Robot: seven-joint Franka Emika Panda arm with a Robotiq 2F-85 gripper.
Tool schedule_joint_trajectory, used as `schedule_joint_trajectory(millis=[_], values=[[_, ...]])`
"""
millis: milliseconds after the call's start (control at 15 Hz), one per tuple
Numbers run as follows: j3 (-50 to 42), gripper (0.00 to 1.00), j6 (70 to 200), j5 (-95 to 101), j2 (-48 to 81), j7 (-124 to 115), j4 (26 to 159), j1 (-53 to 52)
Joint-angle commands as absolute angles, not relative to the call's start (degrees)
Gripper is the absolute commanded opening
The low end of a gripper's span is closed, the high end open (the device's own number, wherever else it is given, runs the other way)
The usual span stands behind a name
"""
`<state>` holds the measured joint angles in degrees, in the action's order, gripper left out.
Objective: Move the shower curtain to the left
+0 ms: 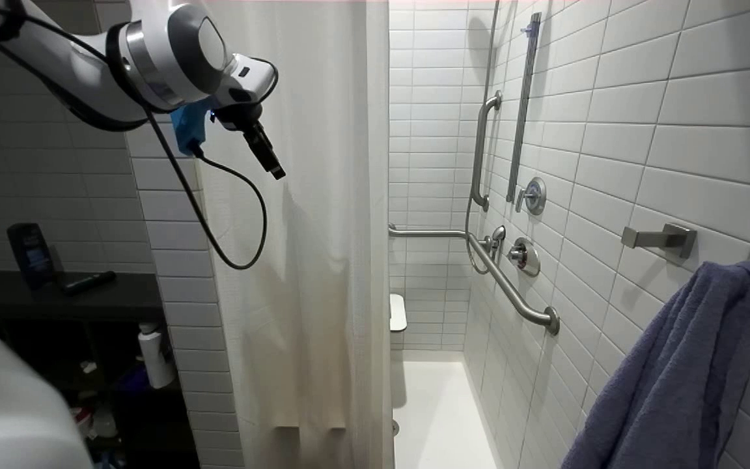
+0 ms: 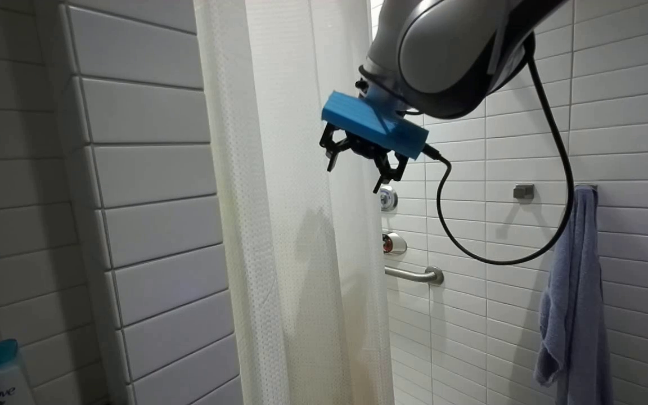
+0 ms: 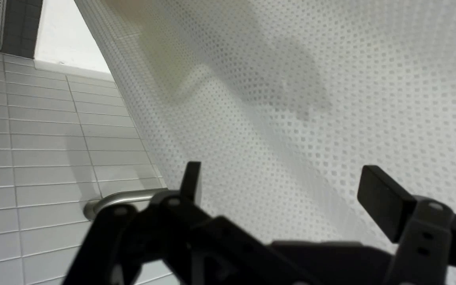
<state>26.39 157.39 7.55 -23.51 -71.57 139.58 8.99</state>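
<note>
The shower curtain is a tall off-white sheet with vertical folds. It hangs across the left part of the shower opening in both exterior views [image 1: 323, 260] [image 2: 301, 292]. In the wrist view the dotted curtain fabric [image 3: 259, 158] fills the middle and right. My gripper [image 1: 277, 173] is in front of the curtain's upper part. In an exterior view it is near the curtain's right side, with its fingers [image 2: 354, 180] spread and pointing down. In the wrist view the gripper [image 3: 281, 174] is open, with only curtain seen beyond the gap. Whether a fingertip touches the fabric cannot be told.
Metal grab bars [image 1: 512, 286] run along the tiled shower wall, with valve knobs [image 1: 534, 195] above. A bluish-purple towel [image 1: 681, 378] hangs at the right. A dark shelf [image 1: 134, 290] with bottles stands at the left, beside a tiled wall edge [image 2: 161, 225]. A cable [image 2: 498, 261] loops below the arm.
</note>
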Motion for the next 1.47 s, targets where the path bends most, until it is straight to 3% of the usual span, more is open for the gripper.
schedule_joint_trajectory(millis=[0,667,1400], values=[[28.95,1.00,157.12,11.58,-24.11,-81.56,139.32,11.59],[25.61,1.00,158.30,13.65,-23.22,-77.92,139.80,8.32],[24.76,1.00,180.15,22.00,-20.13,-66.31,141.70,10.64]])
